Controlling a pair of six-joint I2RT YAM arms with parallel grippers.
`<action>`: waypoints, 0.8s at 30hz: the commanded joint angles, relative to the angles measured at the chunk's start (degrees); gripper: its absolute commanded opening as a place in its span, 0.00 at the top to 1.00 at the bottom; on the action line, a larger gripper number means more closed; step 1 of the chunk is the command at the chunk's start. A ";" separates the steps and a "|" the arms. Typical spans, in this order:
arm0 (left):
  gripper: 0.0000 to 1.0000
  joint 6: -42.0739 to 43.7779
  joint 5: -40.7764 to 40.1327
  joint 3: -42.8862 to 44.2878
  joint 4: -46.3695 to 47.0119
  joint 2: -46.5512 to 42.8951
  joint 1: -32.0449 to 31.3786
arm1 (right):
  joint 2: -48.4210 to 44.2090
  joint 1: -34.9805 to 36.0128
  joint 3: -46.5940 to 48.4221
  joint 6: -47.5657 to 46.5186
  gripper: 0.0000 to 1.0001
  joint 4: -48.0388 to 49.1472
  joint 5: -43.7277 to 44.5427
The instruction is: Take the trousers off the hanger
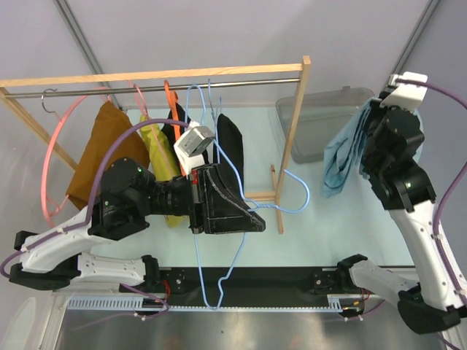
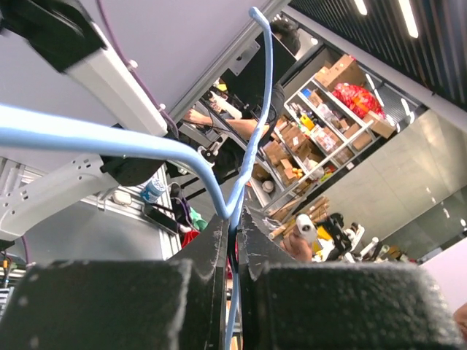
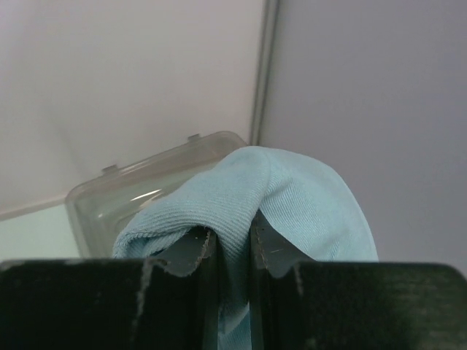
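Left gripper (image 2: 235, 226) clamped the light-blue wire hanger (image 2: 109, 138); right gripper (image 3: 232, 240), at two o'clock, pinched pale-blue cloth trousers (image 3: 292, 197).

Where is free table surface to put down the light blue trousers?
Bare table lies between the rack's right post and the right arm, on the near side of the clear bin. Left of the post is crowded: hanging clothes, blue hanger, left arm.

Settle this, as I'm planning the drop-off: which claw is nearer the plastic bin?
Right. The right claw, shut on the blue trousers, hangs just right of the bin; the left claw, gripping the hanger, sits well left of it.
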 commanded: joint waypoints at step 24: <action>0.99 20.43 4.59 7.18 -10.72 5.64 0.29 | 56.34 -17.27 27.39 3.72 1.00 22.00 -14.10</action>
